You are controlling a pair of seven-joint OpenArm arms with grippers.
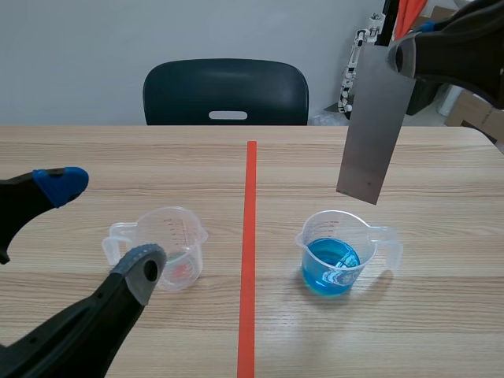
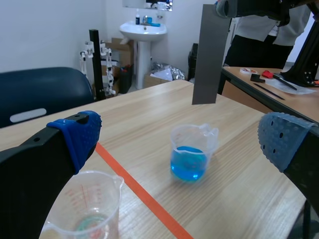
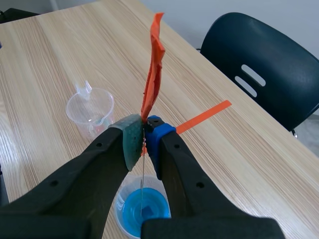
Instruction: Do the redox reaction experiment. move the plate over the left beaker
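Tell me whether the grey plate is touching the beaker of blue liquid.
Apart. The left wrist view shows the plate hanging clear above the beaker, with bare table visible between them.

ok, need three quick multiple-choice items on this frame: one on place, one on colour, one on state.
1. The plate hangs:
A) over the left beaker
B) over the right beaker
C) lying flat

2. The liquid in the right beaker is:
A) blue
B) green
C) yellow

3. The left gripper is:
A) shut on the plate
B) shut on a beaker
C) open

Answers:
1 B, the right wrist view shows the plate's edge over the blue liquid.
2 A, it is plainly blue in every view.
3 C, it stands wide open and holds nothing.
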